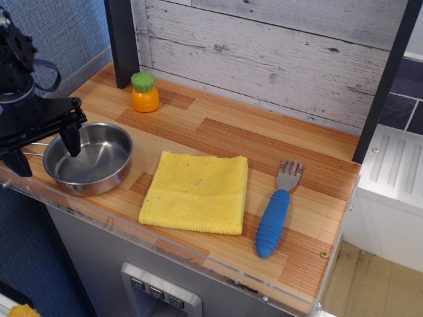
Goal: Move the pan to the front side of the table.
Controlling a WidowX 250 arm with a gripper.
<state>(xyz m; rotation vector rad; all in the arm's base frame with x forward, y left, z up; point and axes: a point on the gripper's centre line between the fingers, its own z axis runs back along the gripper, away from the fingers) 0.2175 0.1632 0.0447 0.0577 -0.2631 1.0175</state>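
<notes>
The pan is a small shiny steel bowl standing at the front left of the wooden table, close to the clear acrylic edge. Its thin wire handle points left under the gripper. My black gripper hangs over the pan's left side with its fingers spread apart. One finger is over the inside of the pan, the other is outside, left of the rim. The gripper is open and holds nothing.
A yellow cloth lies just right of the pan. A blue-handled fork lies further right. An orange and green toy stands at the back left by a dark post. A white plank wall runs behind.
</notes>
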